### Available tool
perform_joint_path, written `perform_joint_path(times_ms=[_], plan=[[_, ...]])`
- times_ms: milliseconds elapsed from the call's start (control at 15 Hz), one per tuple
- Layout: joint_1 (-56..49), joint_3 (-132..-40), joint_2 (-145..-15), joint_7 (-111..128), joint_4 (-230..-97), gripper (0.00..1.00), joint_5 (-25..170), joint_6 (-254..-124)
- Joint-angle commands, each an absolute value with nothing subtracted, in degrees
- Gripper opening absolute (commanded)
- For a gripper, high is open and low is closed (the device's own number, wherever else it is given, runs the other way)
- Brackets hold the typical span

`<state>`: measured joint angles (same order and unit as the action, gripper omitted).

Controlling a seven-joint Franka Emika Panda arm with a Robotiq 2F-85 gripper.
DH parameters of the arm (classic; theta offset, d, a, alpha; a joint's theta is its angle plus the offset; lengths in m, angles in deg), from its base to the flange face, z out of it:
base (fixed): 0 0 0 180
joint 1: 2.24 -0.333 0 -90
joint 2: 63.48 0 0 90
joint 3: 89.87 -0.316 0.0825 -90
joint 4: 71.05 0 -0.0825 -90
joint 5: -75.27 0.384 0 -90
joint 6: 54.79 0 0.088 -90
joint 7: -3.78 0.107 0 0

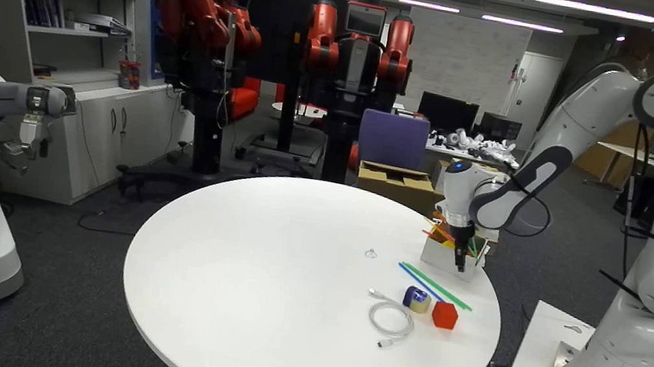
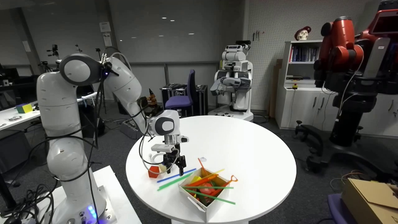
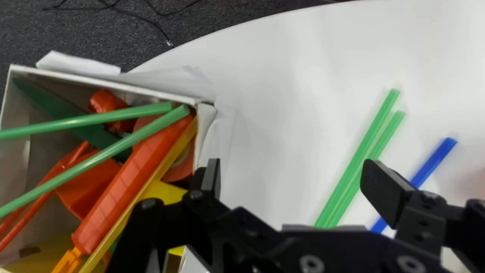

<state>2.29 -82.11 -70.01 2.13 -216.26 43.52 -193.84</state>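
Box (image 3: pixel 113 85) at the far left of the wrist view, and it's well stocked: green sticks (image 3: pixel 98 156) across the top, a thick red bar (image 3: pixel 132 184) beneath, a yellow stick (image 3: pixel 163 167) alongside. Next along, here's the gripper (image 3: pixel 291 182), fingers (image 3: pixel 384 191) well apart, nothing between them; one finger shows hard by the box's side, touching or not I can't tell. Further right, two loose green sticks (image 3: pixel 356 159) lie close together on the table (image 3: pixel 273 113), then a blue stick (image 3: pixel 432 162), partly hidden by the opposite finger. So, the tally: plenty in the box, three sticks out, none gripped; part done at most, I'd judge, with the loose three not in hand.

Over to an exterior view, left to right: a small clear thing (image 1: pixel 370 253), a coiled white cable (image 1: pixel 373 313), a blue-and-cream roll (image 1: pixel 417 299), a red block (image 1: pixel 444 315), none of which the wrist view shows clearly. From there the fingers overlap and the gap can't be read. The spread is plain, though, in an exterior view where the fingers (image 2: pixel 181 170) stand clear of each other and a looped red handle (image 2: pixel 227 183) pokes past the box's rim, a detail the wrist view misses.
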Motion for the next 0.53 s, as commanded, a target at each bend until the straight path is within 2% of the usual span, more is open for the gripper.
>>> perform_joint_path(times_ms=[0,267,467], plan=[[2.89,-82.69,-60.59,1.82,-222.82,1.0,51.04,-192.09],[2.77,-82.8,-63.19,1.99,-220.35,1.0,66.51,-193.7],[2.89,-82.82,-65.49,-2.66,-220.13,1.0,76.19,-201.51]])
